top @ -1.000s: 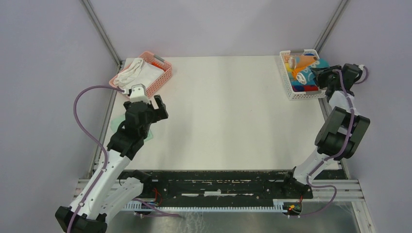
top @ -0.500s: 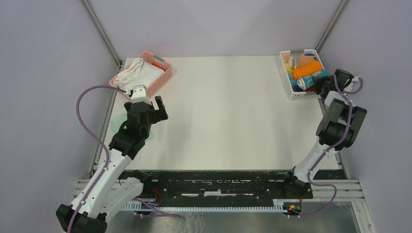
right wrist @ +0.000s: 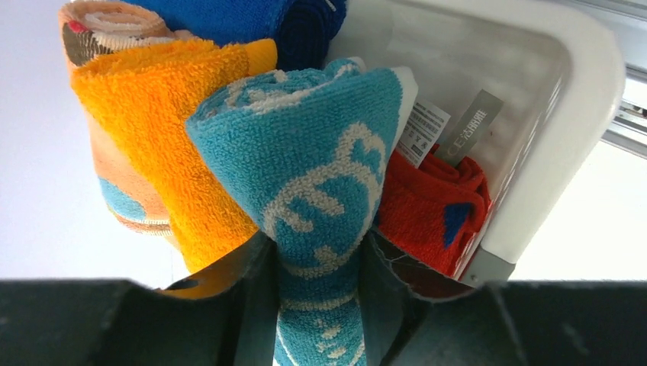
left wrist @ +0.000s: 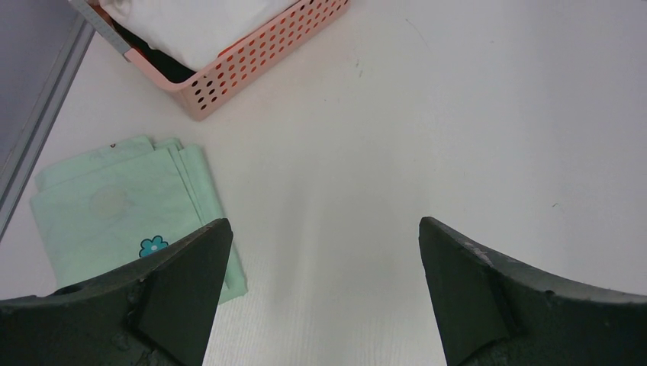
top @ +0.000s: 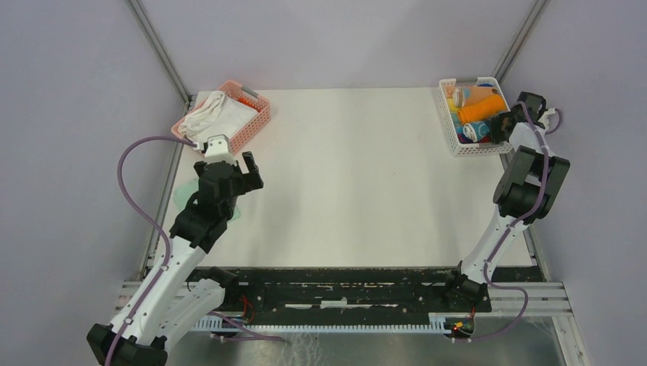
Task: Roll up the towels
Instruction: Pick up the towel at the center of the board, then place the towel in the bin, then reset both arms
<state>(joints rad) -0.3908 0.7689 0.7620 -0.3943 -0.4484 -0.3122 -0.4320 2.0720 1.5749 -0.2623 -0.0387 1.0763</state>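
Observation:
In the right wrist view my right gripper (right wrist: 317, 284) is opening to release a rolled teal towel with white print (right wrist: 305, 152), its end still between the two jaws. That roll lies in the white basket (right wrist: 557, 114) beside an orange roll (right wrist: 168, 114), a peach patterned roll (right wrist: 99, 19), a blue one (right wrist: 259, 15) and a red one (right wrist: 431, 206). From above, the right gripper (top: 500, 126) is at the basket's near right corner (top: 458, 146). My left gripper (left wrist: 324, 252) hangs open over bare table, with a folded mint green towel (left wrist: 114, 210) just left of it.
A pink mesh basket (top: 252, 126) holding a bigger white cloth (top: 214, 113) stands at the back left, close behind the left gripper (top: 226, 162). The mint towel (top: 183, 200) lies near the table's left edge. Frame posts rise at both back corners.
The right wrist has lowered at the white basket's right side, bringing the teal roll down among the other rolls. The left arm has not moved.

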